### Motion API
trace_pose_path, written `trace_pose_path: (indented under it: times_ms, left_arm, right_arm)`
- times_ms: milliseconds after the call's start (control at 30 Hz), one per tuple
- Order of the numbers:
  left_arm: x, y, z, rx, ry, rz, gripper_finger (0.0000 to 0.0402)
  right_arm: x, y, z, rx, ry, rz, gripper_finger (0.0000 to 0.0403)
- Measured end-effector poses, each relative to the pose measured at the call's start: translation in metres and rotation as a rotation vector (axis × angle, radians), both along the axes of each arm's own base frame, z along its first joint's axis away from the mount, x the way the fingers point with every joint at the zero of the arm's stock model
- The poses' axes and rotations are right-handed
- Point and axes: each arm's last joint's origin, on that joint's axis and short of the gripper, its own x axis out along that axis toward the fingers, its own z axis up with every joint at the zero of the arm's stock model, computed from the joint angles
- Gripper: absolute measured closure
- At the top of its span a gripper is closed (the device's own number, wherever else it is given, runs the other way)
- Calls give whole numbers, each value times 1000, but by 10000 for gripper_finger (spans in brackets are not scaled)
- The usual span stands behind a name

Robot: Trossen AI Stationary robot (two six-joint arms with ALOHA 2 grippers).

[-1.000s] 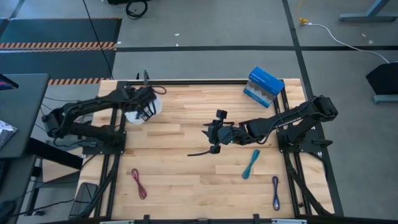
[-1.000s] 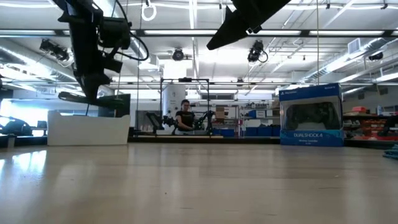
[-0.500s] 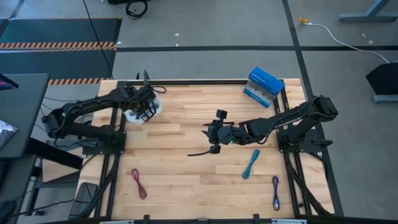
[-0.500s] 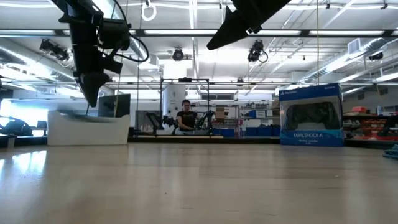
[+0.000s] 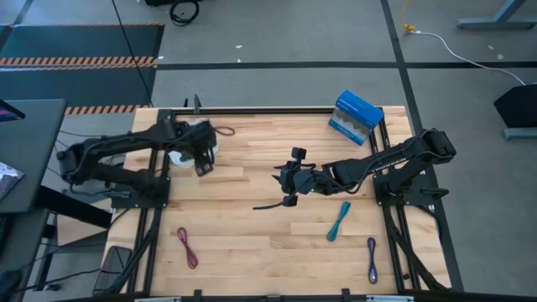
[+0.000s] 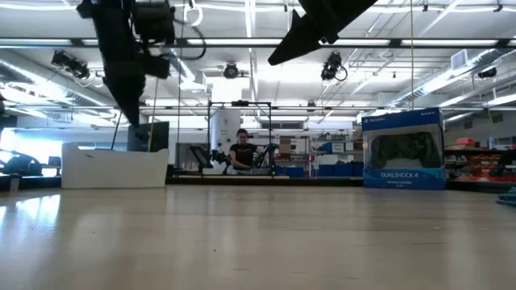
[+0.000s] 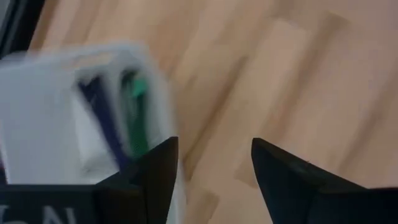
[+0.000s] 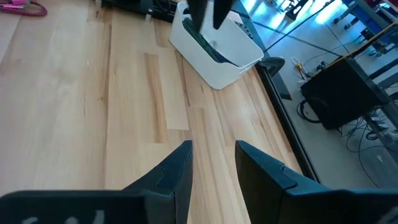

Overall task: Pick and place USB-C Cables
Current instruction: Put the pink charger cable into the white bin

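The white tray stands at the table's far left and holds a green cable and a dark blue one. My left gripper hangs open over the tray's right side, with nothing between its fingers. Three more cables lie on the table: a magenta one near left, a teal one and a purple one near right. My right gripper hangs open and empty above the table's middle, pointing toward the tray.
A blue and white box stands at the far right corner of the table and also shows in the low view. Bare wood lies between the two arms. A person stands in the room far behind the table.
My left gripper has opened and let go of a dark cable, which has dropped into the tray. The gripper has then risen and drawn a little toward the table's near edge.
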Motion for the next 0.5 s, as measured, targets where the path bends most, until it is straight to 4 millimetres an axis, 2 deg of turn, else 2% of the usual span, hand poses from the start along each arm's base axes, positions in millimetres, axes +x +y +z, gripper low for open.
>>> trace_pose_path:
  times_ms: [167, 300, 500]
  left_arm:
    - [15, -41, 11, 30, 0, -353, 201]
    - [17, -82, 6, -21, 12, -618, 200]
    - [5, -133, -4, -76, 45, -744, 184]
  right_arm:
    - [0, 0, -1, -6, 11, 4, 276]
    - [-1, 0, -1, -8, 21, 3, 276]
    - [-1, 0, -2, -3, 23, -2, 276]
